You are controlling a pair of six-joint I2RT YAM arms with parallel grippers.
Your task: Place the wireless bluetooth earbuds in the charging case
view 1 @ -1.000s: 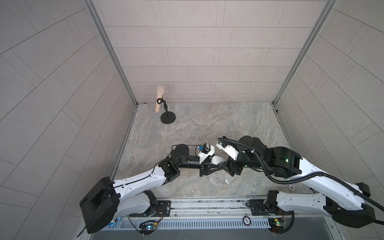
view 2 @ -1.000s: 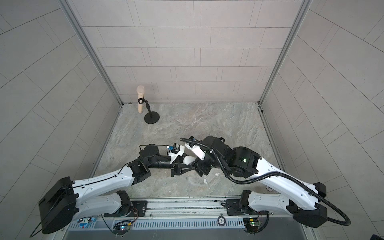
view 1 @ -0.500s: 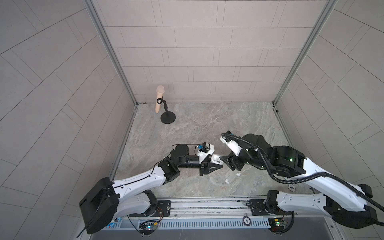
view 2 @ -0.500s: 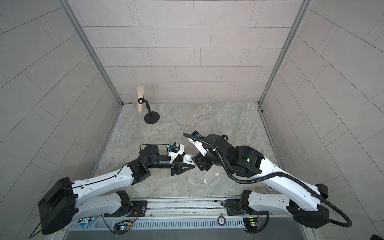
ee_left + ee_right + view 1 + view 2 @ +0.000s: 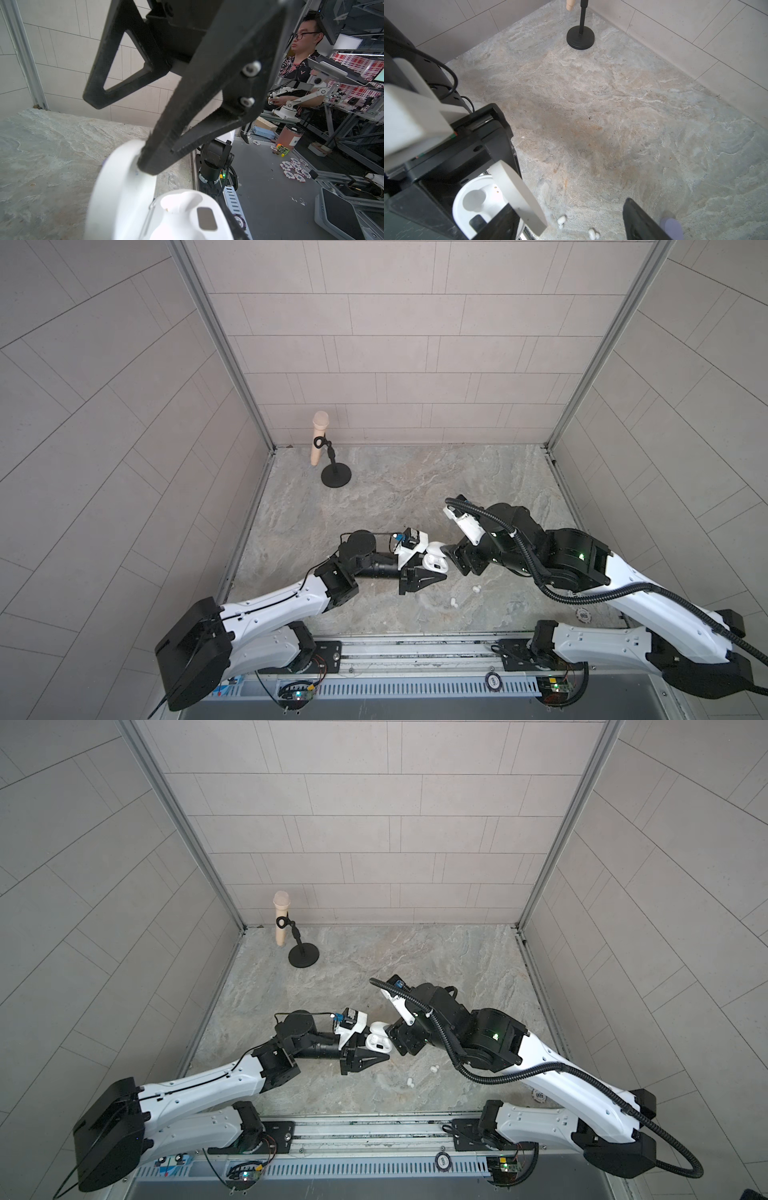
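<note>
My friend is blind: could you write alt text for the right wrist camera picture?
An open white earbud case is held by the left tool close to the camera. Two white earbuds lie loose on the stone table nearby; a black stand is farther off.

We see a white charging case [image 5: 433,562], white earbuds [image 5: 561,221], a table [image 5: 415,497] marbled grey and tan, a beige microphone [image 5: 319,437] on a black stand [image 5: 336,479].

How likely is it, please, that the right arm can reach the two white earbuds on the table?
Probably yes: both earbuds lie uncovered on the table near the open right pincer; the left pincer merely grips the charging case nearby.
</note>
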